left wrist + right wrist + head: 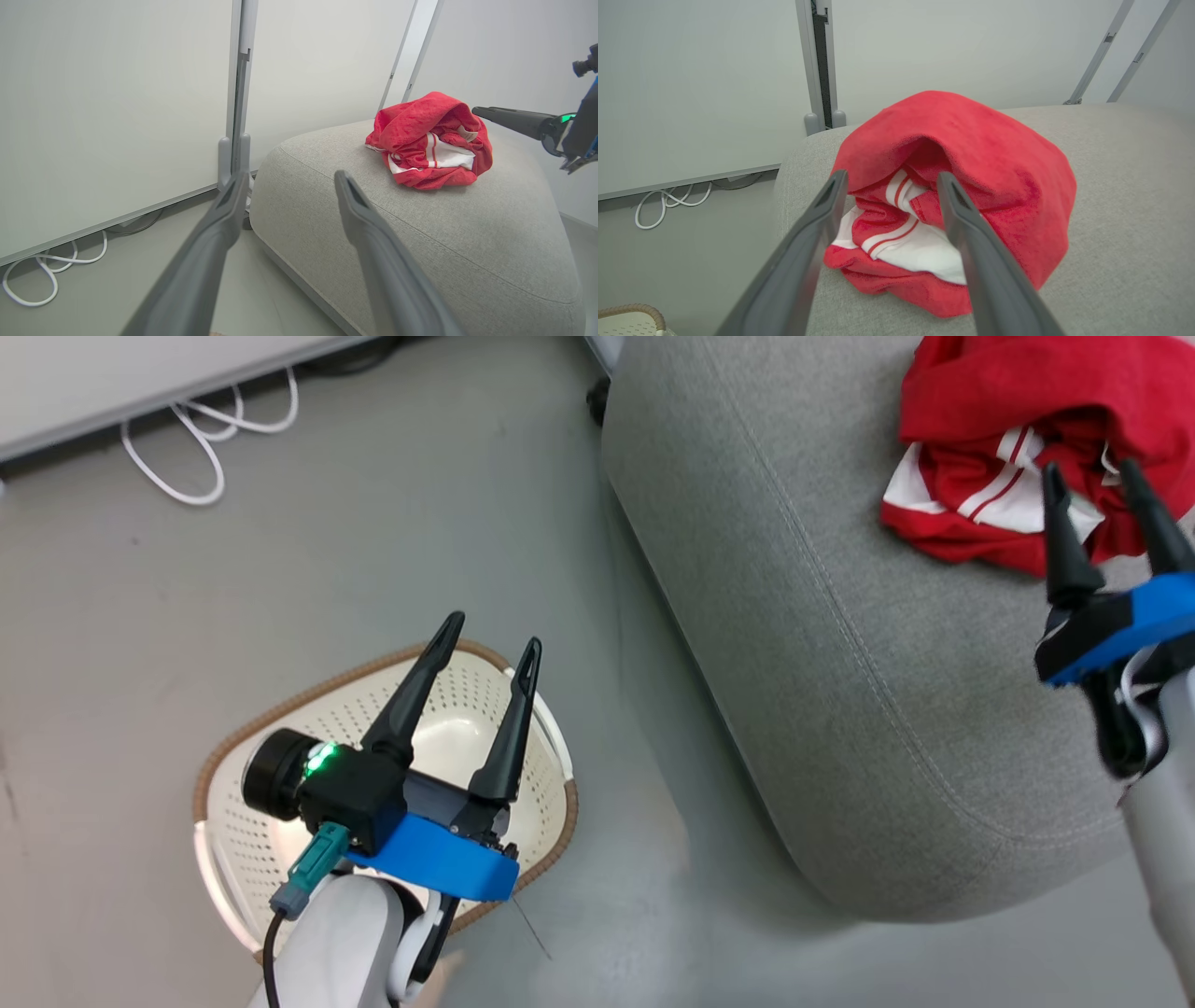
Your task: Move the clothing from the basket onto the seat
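Note:
The red clothing (990, 429) with white stripes lies bunched on the grey seat (822, 644) at the upper right; it also shows as clothing (430, 140) and clothing (962, 200) in the wrist views. My right gripper (1092, 471) is open just in front of the heap, nothing between its fingers. My left gripper (493, 627) hangs open above the cream-white basket (271, 821) on the floor at lower left. No red fabric shows in the basket; part of its inside is hidden by my left arm.
A white cable (201, 434) loops on the grey floor by the wall panel at upper left. The seat's rounded edge (709, 672) runs diagonally between the basket and the clothing. The basket rim (630, 310) shows at the right wrist view's lower left.

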